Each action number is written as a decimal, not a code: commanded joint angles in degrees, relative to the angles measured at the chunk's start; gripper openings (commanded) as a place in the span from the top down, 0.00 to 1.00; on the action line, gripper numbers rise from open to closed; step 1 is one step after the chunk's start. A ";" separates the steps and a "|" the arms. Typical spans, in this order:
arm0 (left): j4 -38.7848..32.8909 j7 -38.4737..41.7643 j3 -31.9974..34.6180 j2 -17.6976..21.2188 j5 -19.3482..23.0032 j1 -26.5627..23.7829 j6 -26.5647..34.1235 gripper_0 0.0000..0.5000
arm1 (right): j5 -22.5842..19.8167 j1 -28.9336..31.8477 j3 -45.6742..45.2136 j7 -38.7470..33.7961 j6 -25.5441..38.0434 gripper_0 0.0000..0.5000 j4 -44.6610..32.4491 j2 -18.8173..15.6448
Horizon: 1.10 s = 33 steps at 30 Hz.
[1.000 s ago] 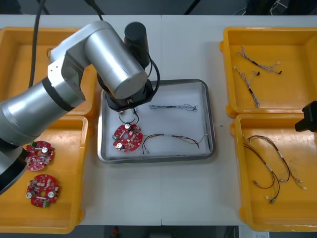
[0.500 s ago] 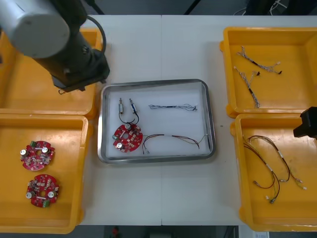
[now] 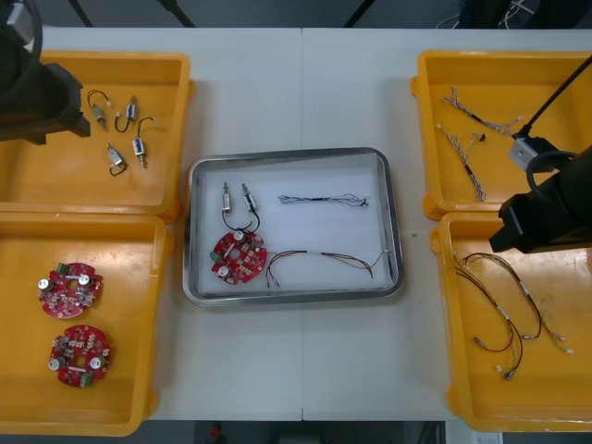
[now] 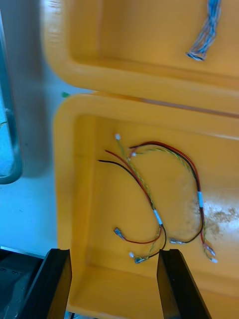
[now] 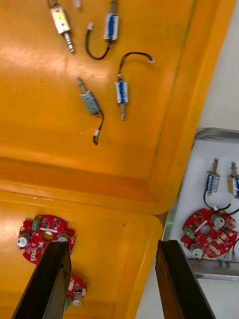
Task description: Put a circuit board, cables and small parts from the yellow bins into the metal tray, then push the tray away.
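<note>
Both spread wide, empty — left gripper, right gripper — over yellow bins.

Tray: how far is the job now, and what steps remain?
Done: the tray holds a board, two cables and two small parts. In hand: nothing; the left end effector is open over the left bins, the right end effector open over the near right bin. Left: pushing the tray away.
</note>
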 commanded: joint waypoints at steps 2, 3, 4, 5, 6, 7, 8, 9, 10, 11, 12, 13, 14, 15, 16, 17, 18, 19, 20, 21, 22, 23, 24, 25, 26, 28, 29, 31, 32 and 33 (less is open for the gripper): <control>-4.14 -6.29 10.25 3.07 0.49 10.43 0.52 0.00 | -0.23 -7.21 8.39 1.43 0.13 0.00 -4.89 -1.81; -4.41 -6.47 10.69 3.16 0.58 10.87 0.43 0.00 | -0.14 -7.56 8.82 1.43 0.13 0.00 -4.98 -1.90; -5.72 -7.00 12.71 3.42 0.58 13.77 0.26 0.00 | -0.05 -9.49 11.72 1.60 -0.40 0.00 -5.50 -1.90; -6.25 -7.00 13.59 3.60 0.75 15.09 0.26 0.00 | -0.05 -10.64 13.22 1.69 -0.93 0.00 -5.59 -1.90; -6.78 -7.09 14.21 3.69 0.84 16.05 0.17 0.00 | -0.05 -11.25 14.10 1.78 -1.28 0.00 -5.68 -1.81; -7.92 -7.09 15.70 3.78 0.93 18.43 -0.27 0.00 | -0.14 -12.83 16.65 1.95 -2.42 0.00 -5.68 -1.81; -8.36 -7.09 16.32 3.86 1.02 19.48 -0.45 0.00 | -0.14 -13.45 17.61 2.04 -2.86 0.00 -5.68 -1.72; -9.15 -7.17 17.63 3.86 0.93 21.42 -0.80 0.00 | -0.05 -14.59 19.46 2.13 -3.65 0.00 -5.68 -1.55; -9.94 -7.35 19.04 3.86 1.11 23.35 -1.15 0.00 | -0.14 -15.74 21.30 2.30 -4.53 0.00 -5.68 -1.46; -10.21 -7.44 19.74 3.86 1.19 24.32 -1.33 0.00 | -0.05 -16.26 22.27 2.39 -4.97 0.00 -5.59 -1.37; -10.65 -7.88 20.89 4.04 1.55 26.25 -1.94 0.00 | -0.05 -17.49 24.21 2.57 -5.76 0.00 -5.50 -1.11; -11.00 -9.11 21.68 4.39 1.72 27.92 -2.64 0.00 | -0.05 -18.46 25.79 2.92 -6.29 0.00 -5.33 -0.58; -11.17 -10.25 21.94 4.65 1.81 29.06 -3.43 0.00 | -0.05 -19.25 26.93 3.18 -6.73 0.00 -5.15 -0.23; -11.26 -11.13 22.12 5.01 1.81 30.12 -4.05 0.00 | -0.05 -20.04 28.07 3.45 -7.17 0.00 -4.98 0.21; -11.35 -12.27 22.38 5.45 1.81 31.44 -5.02 0.00 | 0.12 -21.18 29.74 3.89 -7.70 0.00 -4.80 0.83; -11.53 -13.24 22.56 5.89 1.81 32.75 -5.98 0.00 | 0.30 -22.15 31.32 4.33 -8.14 0.00 -4.45 1.62; -11.70 -13.77 22.64 6.06 1.81 33.54 -6.77 0.00 | 0.39 -23.03 32.38 4.68 -8.49 0.00 -4.27 2.23; -11.79 -13.94 22.64 6.24 1.81 34.34 -7.65 0.00 | 0.56 -23.82 33.43 5.56 -8.84 0.00 -4.01 2.85; -12.05 -14.12 22.64 6.41 1.81 35.39 -8.44 0.00 | 1.00 -24.88 34.75 7.31 -9.19 0.00 -3.57 3.64; -12.40 -14.20 22.64 6.50 1.72 35.92 -8.88 0.00 | 1.09 -25.40 35.37 8.28 -9.37 0.00 -3.22 4.08; -12.93 -14.29 22.64 6.76 1.63 36.97 -9.68 0.00 | 1.26 -26.46 36.60 10.21 -9.89 0.00 -2.34 5.04; -13.37 -14.47 22.64 7.03 1.63 37.68 -10.03 0.00 | 1.53 -27.07 37.56 11.62 -10.33 0.00 -1.81 5.57; -14.07 -14.56 22.64 7.20 1.63 38.64 -10.47 0.00 | 1.88 -27.86 38.71 13.64 -10.86 0.00 -1.02 6.54; -14.69 -14.64 22.64 7.47 1.63 39.26 -10.73 0.00 | 2.14 -28.39 39.59 15.22 -11.39 0.00 -0.41 7.33; -15.30 -14.82 22.64 7.73 1.72 40.22 -11.17 0.00 | 2.67 -29.18 40.82 17.25 -12.09 0.00 0.30 8.30; -16.36 -14.82 22.64 7.82 1.81 41.45 -11.43 0.00 | 3.46 -30.15 42.40 20.41 -12.97 0.00 1.44 9.97; -16.80 -14.91 22.73 7.82 1.72 41.89 -11.43 0.00 | 3.73 -30.76 43.28 21.90 -13.41 0.00 2.05 10.67; -17.50 -14.91 23.26 8.08 1.63 43.12 -11.43 0.00 | 4.34 -31.91 45.30 24.98 -14.73 0.00 3.55 12.34; -17.68 -15.08 23.61 8.26 1.72 43.74 -11.43 0.00 | 4.78 -32.35 46.27 26.65 -15.43 0.00 4.34 13.22; -17.77 -15.26 23.70 8.43 1.72 44.18 -11.43 0.00 | 5.22 -32.70 47.06 27.88 -15.96 0.00 4.87 13.83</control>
